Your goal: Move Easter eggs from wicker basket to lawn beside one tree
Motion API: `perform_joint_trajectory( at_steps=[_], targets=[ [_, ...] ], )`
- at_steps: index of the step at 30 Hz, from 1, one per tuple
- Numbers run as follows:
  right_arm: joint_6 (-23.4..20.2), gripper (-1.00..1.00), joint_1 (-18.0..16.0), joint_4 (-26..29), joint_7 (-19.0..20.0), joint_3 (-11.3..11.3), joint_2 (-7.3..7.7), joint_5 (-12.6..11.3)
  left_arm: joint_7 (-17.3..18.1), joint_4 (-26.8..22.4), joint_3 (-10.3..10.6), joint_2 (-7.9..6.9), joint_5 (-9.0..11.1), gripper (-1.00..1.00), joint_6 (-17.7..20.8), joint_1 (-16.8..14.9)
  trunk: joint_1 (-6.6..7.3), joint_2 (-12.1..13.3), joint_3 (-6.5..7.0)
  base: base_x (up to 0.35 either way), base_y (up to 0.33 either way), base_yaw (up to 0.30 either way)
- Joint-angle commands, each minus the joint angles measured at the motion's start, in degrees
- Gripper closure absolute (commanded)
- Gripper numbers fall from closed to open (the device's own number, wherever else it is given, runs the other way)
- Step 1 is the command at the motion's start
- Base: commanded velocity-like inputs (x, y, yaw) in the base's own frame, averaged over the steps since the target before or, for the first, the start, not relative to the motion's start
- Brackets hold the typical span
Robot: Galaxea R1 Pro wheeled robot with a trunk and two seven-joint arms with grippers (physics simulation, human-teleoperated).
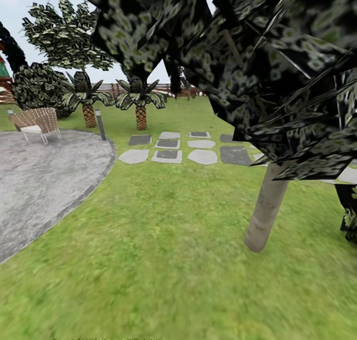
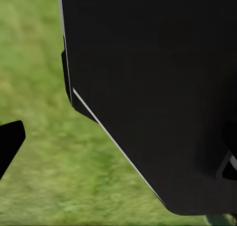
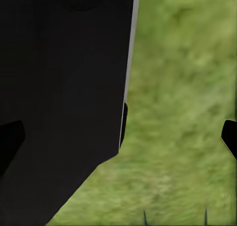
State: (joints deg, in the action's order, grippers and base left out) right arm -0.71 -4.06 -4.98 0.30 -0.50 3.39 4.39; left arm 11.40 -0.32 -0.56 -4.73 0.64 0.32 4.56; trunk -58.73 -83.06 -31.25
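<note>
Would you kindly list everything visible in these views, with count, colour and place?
tree: one, grey-brown leaning trunk, near-black blocky crown overhead, right of the head view.
lawn: green mottled grass, across the foreground and under both wrist cameras.
short palms: two, scaly brown trunks, far beyond the paving.
stepping stones: about ten, light and dark grey, mid-distance centre.
gravel patch: one, grey, rounded, left.
wicker chair: one, tan with a white seat, on the gravel's far edge.
short post: one, dark grey, at the gravel's rim.
Robot's dark body panels: black, close to both wrist cameras.
left end effector: one black fingertip over grass.
right end effector: black fingertips spread apart over grass, nothing between them.
</note>
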Motion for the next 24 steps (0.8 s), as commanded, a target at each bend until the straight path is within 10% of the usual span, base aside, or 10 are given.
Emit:
perform_joint_trajectory(
  at_steps=[1, 24],
  targets=[
    [-0.08, -1.0, -0.07, -0.1, 0.04, -0.03, -0.01, 0.45, 0.2, -0.03, -0.04, -0.01, 0.07, -1.0, 0.04, 0.01, 0.0, -0.02, -0.04, 0.0, 0.0, 0.295],
    [-0.16, -1.0, -0.07, -0.12, -0.03, -0.03, -1.11, 0.6, 0.28, -0.01, 0.03, -0.01, -0.11, -1.0, 0.04, 0.01, 0.0, -0.02, -0.04, 0.0, 0.0, 0.297]
  ],
)
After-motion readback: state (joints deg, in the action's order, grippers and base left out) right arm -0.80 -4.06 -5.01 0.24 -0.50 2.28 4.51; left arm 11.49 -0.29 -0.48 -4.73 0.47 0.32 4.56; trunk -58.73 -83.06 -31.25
